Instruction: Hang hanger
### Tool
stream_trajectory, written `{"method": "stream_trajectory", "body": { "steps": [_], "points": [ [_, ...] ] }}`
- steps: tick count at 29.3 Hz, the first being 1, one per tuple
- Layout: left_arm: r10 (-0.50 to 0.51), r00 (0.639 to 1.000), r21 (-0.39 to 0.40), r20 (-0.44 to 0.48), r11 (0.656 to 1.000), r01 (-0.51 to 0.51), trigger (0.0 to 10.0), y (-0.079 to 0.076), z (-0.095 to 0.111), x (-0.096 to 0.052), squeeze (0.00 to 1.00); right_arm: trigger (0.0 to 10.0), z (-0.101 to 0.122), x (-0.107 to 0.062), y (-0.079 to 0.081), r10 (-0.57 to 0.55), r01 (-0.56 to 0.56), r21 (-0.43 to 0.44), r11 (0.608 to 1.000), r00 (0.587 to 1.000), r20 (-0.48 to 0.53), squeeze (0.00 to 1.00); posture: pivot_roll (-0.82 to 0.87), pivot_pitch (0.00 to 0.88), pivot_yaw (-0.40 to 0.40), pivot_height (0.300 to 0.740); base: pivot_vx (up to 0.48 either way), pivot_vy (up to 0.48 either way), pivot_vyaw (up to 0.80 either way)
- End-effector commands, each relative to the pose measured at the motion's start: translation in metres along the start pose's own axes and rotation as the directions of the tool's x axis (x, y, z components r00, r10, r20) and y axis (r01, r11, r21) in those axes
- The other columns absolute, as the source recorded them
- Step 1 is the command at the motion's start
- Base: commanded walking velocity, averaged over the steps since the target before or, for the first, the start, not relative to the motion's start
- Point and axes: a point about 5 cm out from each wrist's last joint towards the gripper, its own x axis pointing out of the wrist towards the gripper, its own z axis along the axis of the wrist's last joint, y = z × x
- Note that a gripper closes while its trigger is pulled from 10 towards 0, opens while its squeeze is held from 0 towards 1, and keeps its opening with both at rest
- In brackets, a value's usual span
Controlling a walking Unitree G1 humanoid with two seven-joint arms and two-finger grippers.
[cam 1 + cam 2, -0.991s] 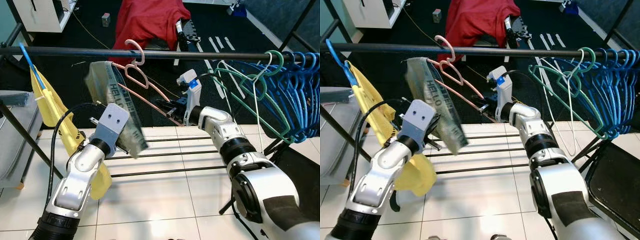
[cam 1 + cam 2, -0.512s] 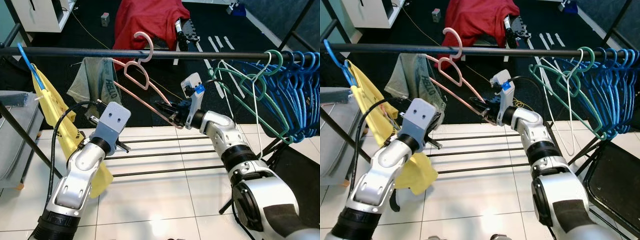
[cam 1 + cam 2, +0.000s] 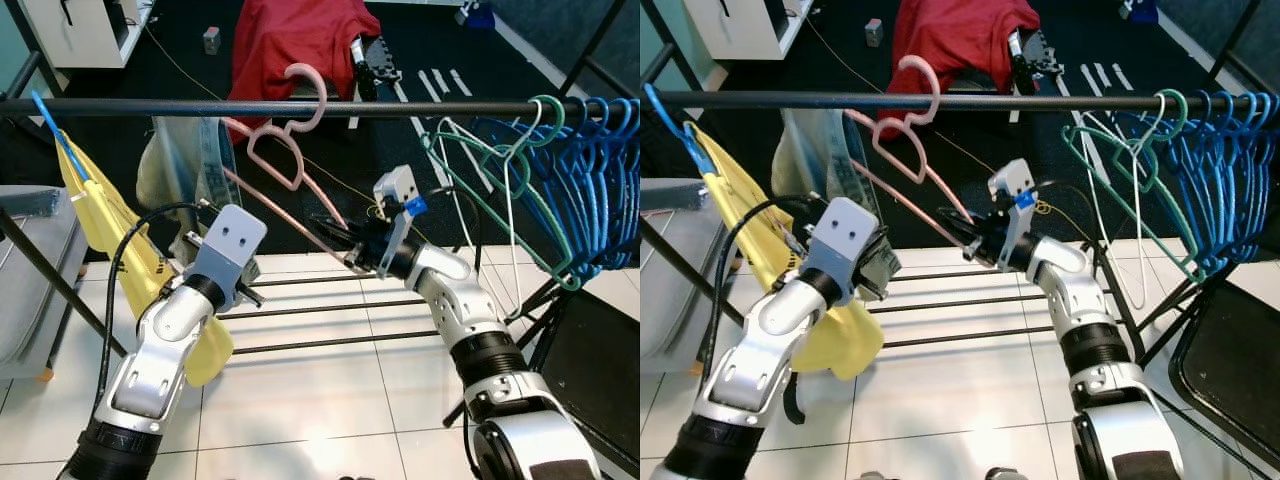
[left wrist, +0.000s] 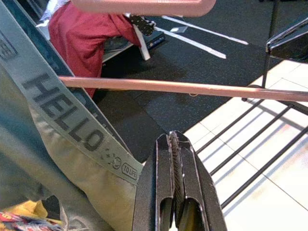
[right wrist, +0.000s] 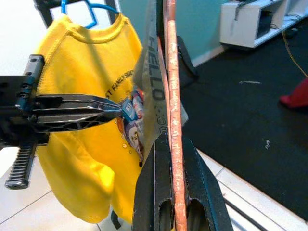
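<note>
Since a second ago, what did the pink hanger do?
The pink hanger, gripped low by the right gripper, moved through the air toward the blue hangers; its grey garment swung back down. The yellow shirt stayed.

Bare rail (image 3: pixel 420 108) between pink hanger (image 3: pixel 285 150) and green hangers (image 3: pixel 500 165).

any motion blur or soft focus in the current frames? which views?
Left eye view: the grey garment on the pink hanger is smeared, the rail and blue hangers crisp. Left wrist view: the left gripper close up is sharp, the hanger's top edge soft. Right wrist view: the right gripper, shut on the hanger bar, is sharp; the yellow shirt is well lit.
</note>
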Motion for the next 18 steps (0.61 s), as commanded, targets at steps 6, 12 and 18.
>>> {"method": "stream_trajectory", "body": {
  "steps": [6,12,18],
  "points": [
    [-0.039,0.999,0.013,0.002,0.999,0.039,10.0,-0.006,-0.001,0.001,0.00,0.0,-0.033,-0.026,0.013,-0.046,0.045,-0.012,0.999,0.994,-0.099,0.00,-0.04,0.164,-0.006,0.740,0.000,0.000,0.00],
    [-0.046,0.999,0.017,0.005,0.999,0.046,10.0,-0.008,0.000,0.001,0.00,0.0,-0.044,-0.034,0.024,-0.066,0.065,-0.014,0.998,0.989,-0.130,0.00,-0.05,0.158,-0.007,0.740,0.000,0.000,0.00],
    [-0.042,0.999,0.021,0.009,0.999,0.042,10.0,-0.008,0.001,0.000,0.00,0.0,-0.054,-0.045,0.039,-0.073,0.071,-0.019,0.997,0.988,-0.139,0.00,-0.04,0.160,-0.008,0.740,0.000,0.000,0.00]
  ]
}}
